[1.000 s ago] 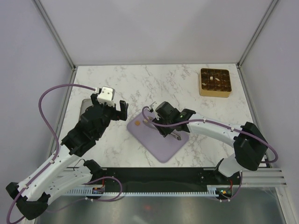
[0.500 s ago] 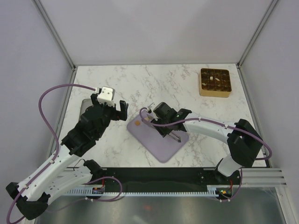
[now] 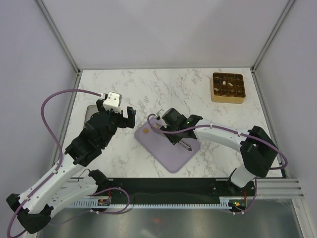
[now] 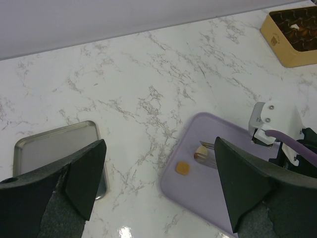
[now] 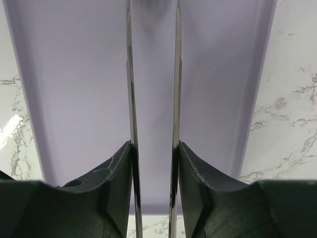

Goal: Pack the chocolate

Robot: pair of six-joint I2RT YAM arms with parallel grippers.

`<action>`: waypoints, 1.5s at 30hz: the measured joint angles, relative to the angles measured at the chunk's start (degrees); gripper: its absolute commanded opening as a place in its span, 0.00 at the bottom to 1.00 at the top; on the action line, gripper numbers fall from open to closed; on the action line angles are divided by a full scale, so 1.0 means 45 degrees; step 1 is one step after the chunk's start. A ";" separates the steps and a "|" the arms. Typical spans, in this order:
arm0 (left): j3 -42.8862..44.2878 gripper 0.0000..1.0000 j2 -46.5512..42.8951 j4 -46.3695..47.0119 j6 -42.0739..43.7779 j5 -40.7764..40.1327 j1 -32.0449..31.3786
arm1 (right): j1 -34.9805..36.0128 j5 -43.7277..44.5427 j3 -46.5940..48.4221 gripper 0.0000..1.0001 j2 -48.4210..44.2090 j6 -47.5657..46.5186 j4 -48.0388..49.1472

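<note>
The flat lilac rounded-corner mat [image 3: 168, 157] lies near the middle of the white marble-patterned worktop [image 3: 198, 96], with one corner turned toward the near edge. The right tool [image 5: 152, 39] reaches over it, its arm coming in from the right. In the right wrist view the two thin metal arms of the tongs held between its black fingers [image 5: 130, 99] run side by side above the lilac surface with a narrow, even gap. Bare mat shows between them and nothing is caught there, though their tips pass out of the top of that view. One caramel-tan chocolate piece [image 3: 145, 132] rests on the left end of the mat, a little nearer and to the left of the tool's white camera bracket [image 4: 275, 121]. Between the piece and the bracket are two small shapes [image 4: 200, 152], one pale and one brown, with thin grey streaks beside them. I cannot tell whether they are more chocolate or part of the tool. Farther left, the left tool [image 4: 159, 143] hangs above the worktop, just right of a shallow grey metal tray [image 4: 54, 144] that sits at the left edge. Its two broad dark fingers [image 4: 84, 173] are spread wide and hold nothing. At the far right corner, well apart from the mat, stands the gold square tray with grid compartments [image 3: 227, 99]. A cream-white chocolate piece [image 3: 224, 83] sits in one compartment, and the others look dark and are too small to make out.
</note>
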 measured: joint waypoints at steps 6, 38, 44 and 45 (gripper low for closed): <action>0.0000 0.98 0.0000 0.0000 0.0000 0.0000 0.0000 | 0.0000 0.0092 0.0000 0.45 -0.0063 0.0102 -0.0355; -0.0019 0.98 0.0005 0.0000 0.0000 0.0015 0.0000 | -0.4449 0.0855 0.2992 0.40 -0.0850 0.1603 -0.3026; -0.0019 0.98 0.0000 0.0000 0.0000 0.0024 0.0000 | -0.7247 0.1729 0.5251 0.40 -0.0539 0.1977 -0.3094; -0.0019 0.98 0.0000 0.0000 0.0000 0.0024 0.0000 | -0.7732 0.1787 0.5605 0.40 -0.0389 0.2040 -0.3055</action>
